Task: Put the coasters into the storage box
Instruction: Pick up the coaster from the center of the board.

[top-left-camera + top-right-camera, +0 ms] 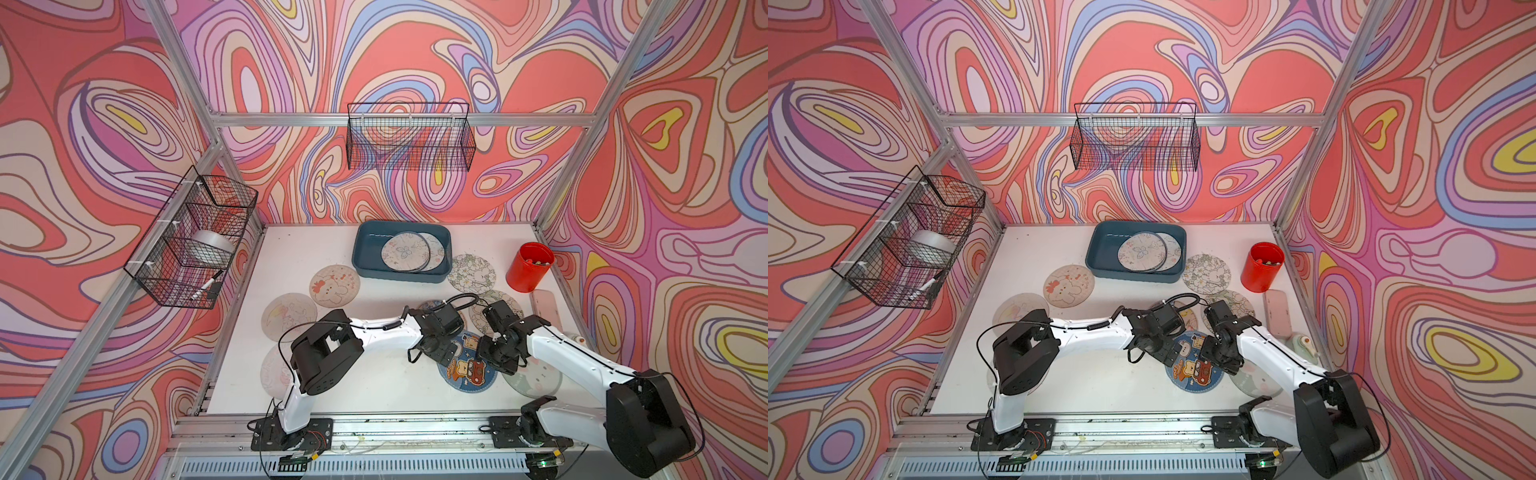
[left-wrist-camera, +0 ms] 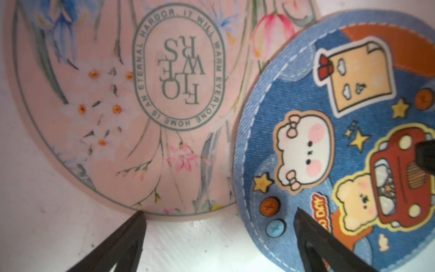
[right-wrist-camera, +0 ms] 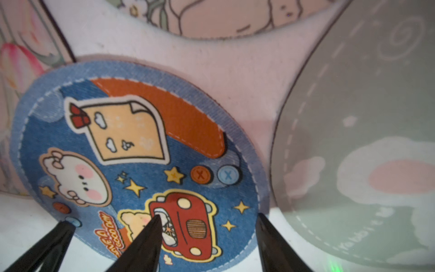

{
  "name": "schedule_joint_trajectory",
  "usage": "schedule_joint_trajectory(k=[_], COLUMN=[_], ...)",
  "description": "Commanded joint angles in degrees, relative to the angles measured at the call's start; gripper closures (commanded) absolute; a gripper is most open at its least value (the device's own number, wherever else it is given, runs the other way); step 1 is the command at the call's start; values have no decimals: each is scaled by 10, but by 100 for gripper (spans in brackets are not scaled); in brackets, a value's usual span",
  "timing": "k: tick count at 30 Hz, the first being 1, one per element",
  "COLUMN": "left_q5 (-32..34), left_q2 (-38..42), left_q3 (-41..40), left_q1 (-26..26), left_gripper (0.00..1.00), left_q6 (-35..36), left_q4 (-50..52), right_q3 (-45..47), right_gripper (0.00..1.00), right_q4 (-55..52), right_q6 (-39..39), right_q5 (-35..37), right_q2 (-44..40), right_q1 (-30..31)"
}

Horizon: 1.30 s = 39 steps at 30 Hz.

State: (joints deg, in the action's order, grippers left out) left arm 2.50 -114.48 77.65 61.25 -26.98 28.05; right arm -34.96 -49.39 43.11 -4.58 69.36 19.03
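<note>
Between the two tools lies the blue denim-print coaster [image 1: 467,368], on the tabletop [image 1: 374,386]. The right tool [image 3: 208,219] stands part-open and grips nothing, one tip over the red car print and the other just off the rim. The left tool [image 2: 219,213] gapes wide across the opposite rim, empty. The storage box [image 1: 360,253] sits well beyond both tools, so the right one looks better placed to lift.

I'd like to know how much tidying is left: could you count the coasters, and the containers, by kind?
coasters on the table: 8
coasters showing in the storage box: 2 (more may lie beneath)
storage box: 1
red cup: 1
black wire baskets: 2
total: 14
</note>
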Motion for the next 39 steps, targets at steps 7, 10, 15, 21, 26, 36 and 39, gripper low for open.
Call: schedule_joint_trajectory(k=[7, 10, 15, 21, 26, 36, 39], left_q5=[21, 19, 16, 10, 11, 14, 11], left_q2=[-4, -6, -9, -10, -9, -11, -11], left_q3=[2, 2, 2, 2, 2, 1, -1], left_q1=[4, 4, 4, 4, 4, 5, 5], left_gripper=[1, 1, 1, 1, 1, 1, 1], left_q6=[15, 18, 20, 19, 19, 21, 20], left_q4=[12, 9, 5, 3, 5, 8, 4], right_q3=[19, 31, 30, 25, 19, 13, 10], right_gripper=[31, 31, 31, 31, 31, 32, 33], right_q4=[-23, -2, -3, 2, 25, 64, 78], right_q6=[38, 44, 48, 50, 50, 52, 53], right_q5=[-3, -12, -10, -12, -25, -49, -54], right_q2=[-9, -4, -5, -1, 13, 28, 35], right_q1=[-4, -4, -4, -4, -4, -3, -3])
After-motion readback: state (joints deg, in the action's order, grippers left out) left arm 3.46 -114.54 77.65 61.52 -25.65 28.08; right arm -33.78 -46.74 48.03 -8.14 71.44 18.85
